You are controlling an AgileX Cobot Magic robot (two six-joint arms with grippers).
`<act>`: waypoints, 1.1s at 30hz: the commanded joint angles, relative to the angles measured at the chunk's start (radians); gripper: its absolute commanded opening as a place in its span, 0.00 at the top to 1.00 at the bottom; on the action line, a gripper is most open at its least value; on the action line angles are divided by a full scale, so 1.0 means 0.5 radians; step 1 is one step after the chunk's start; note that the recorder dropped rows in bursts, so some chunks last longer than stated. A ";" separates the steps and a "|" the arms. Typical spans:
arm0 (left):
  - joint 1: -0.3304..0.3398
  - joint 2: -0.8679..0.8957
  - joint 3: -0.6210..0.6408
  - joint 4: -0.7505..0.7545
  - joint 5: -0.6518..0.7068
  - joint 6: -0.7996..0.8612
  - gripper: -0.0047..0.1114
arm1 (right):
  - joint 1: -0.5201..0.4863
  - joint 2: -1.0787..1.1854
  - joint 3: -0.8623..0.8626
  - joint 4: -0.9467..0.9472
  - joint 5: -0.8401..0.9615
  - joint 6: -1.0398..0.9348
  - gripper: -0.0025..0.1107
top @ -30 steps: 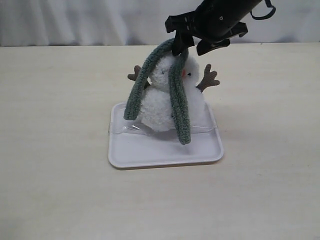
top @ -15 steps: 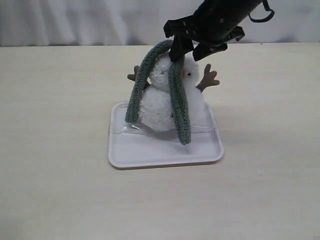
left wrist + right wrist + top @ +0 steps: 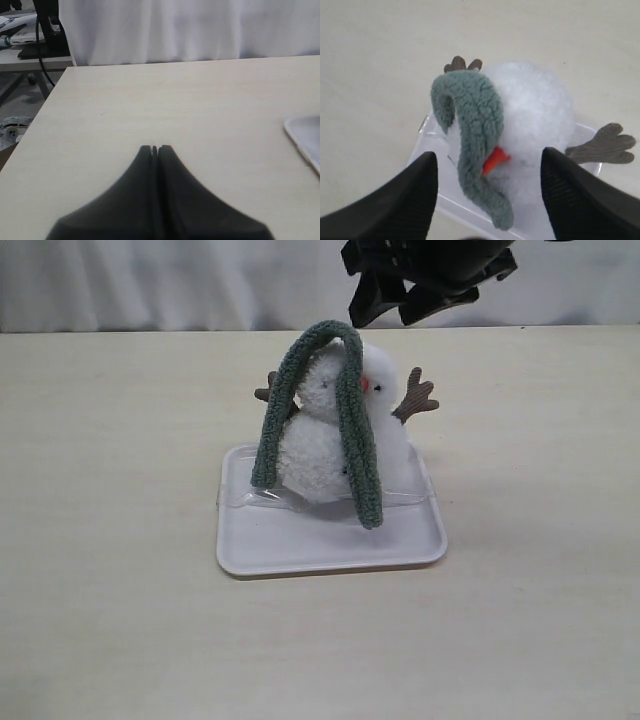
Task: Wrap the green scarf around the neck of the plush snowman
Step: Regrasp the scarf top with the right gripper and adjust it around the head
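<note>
The green scarf (image 3: 358,440) is draped over the head of the plush snowman (image 3: 310,455), above the snowman's neck (image 3: 306,416). Both ends hang toward the white tray (image 3: 300,555) he stands in, mid-desk (image 3: 120,540). My right tool (image 3: 390,312) hangs wide open and empty just above. A second ago it was at the scarf's top. My left tool (image 3: 155,148) is closed and empty.

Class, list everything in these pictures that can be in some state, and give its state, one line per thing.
green scarf: draped over the snowman's head, both ends hanging, not around the neck, held by nothing.
plush snowman: upright on the tray.
white tray: flat on the table.
right gripper: open, empty, above the snowman.
left gripper: shut, empty, off to the side of the tray.
</note>
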 commanded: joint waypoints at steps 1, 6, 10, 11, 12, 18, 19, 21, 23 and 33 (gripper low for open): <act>-0.008 -0.003 0.002 -0.012 -0.027 0.000 0.96 | 0.041 -0.061 0.005 0.009 0.244 -0.117 0.48; -0.008 -0.003 0.002 -0.012 -0.027 0.000 0.96 | 0.300 -0.061 0.151 -0.251 0.201 -0.095 0.49; -0.008 -0.003 0.002 -0.012 -0.027 0.000 0.96 | 0.540 -0.061 0.257 -0.775 -0.119 0.240 0.50; -0.008 -0.003 0.002 -0.012 -0.027 0.000 0.96 | 0.576 -0.057 0.273 -0.949 -0.180 0.347 0.50; -0.008 -0.003 0.002 -0.012 -0.027 0.000 0.96 | 0.615 -0.053 0.278 -1.096 -0.211 0.495 0.50; -0.008 -0.003 0.002 -0.012 -0.027 0.000 0.96 | 0.692 0.037 0.278 -1.564 -0.246 0.934 0.55; -0.008 -0.003 0.002 -0.012 -0.027 0.000 0.96 | 0.692 0.051 0.278 -1.510 -0.269 0.924 0.60; -0.008 -0.003 0.002 -0.012 -0.027 0.000 0.96 | 0.692 0.090 0.278 -1.435 -0.299 0.880 0.71; -0.008 -0.003 0.002 -0.012 -0.027 0.000 0.96 | 0.692 0.136 0.278 -1.445 -0.299 0.880 0.79; -0.008 -0.003 0.002 -0.007 -0.027 0.000 0.96 | 0.692 -0.003 0.000 -1.845 0.160 0.700 0.94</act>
